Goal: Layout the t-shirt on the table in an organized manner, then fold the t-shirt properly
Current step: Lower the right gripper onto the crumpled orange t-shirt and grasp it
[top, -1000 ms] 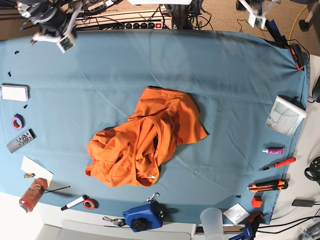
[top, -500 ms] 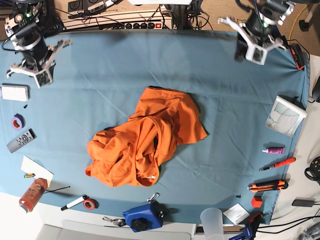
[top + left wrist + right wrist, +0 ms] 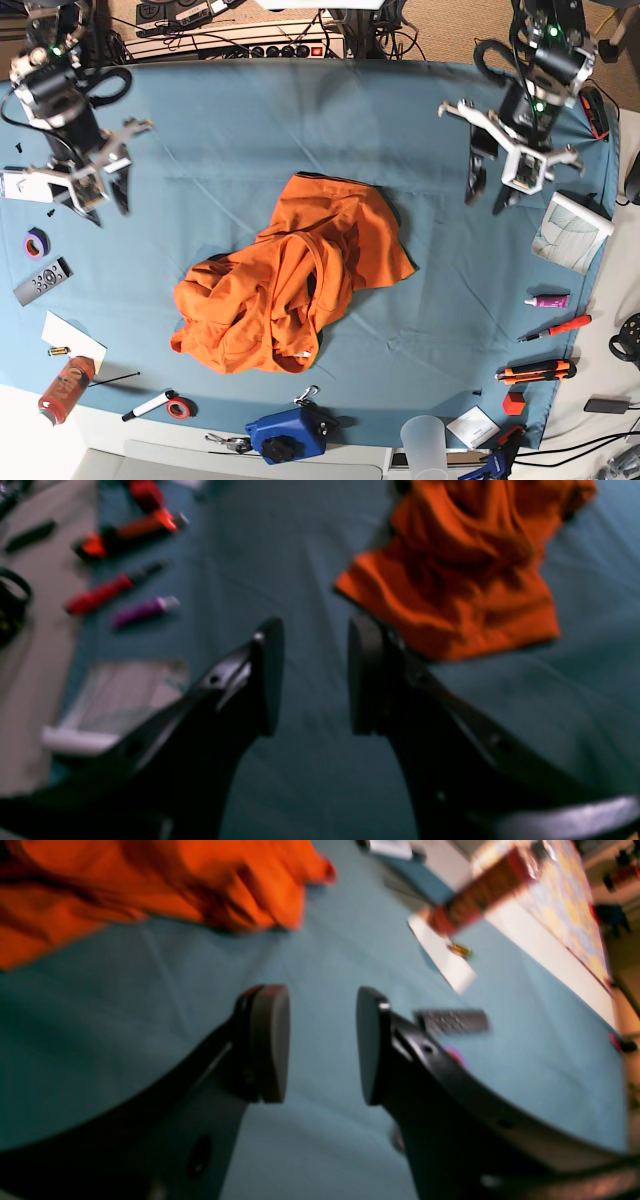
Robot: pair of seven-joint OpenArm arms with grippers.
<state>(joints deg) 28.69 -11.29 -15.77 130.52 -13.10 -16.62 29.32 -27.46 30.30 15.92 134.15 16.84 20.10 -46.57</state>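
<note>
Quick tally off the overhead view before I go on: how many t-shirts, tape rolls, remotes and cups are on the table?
T-shirt: 1
Tape rolls: 2, the purple tape roll and the red tape roll
Remote: 1
Clear cup: 1
Total: 5

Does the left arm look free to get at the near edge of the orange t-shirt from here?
Probably yes. The left hand is open above bare table, and nothing lies between it and the t-shirt; the tools sit off to the other side.
</note>
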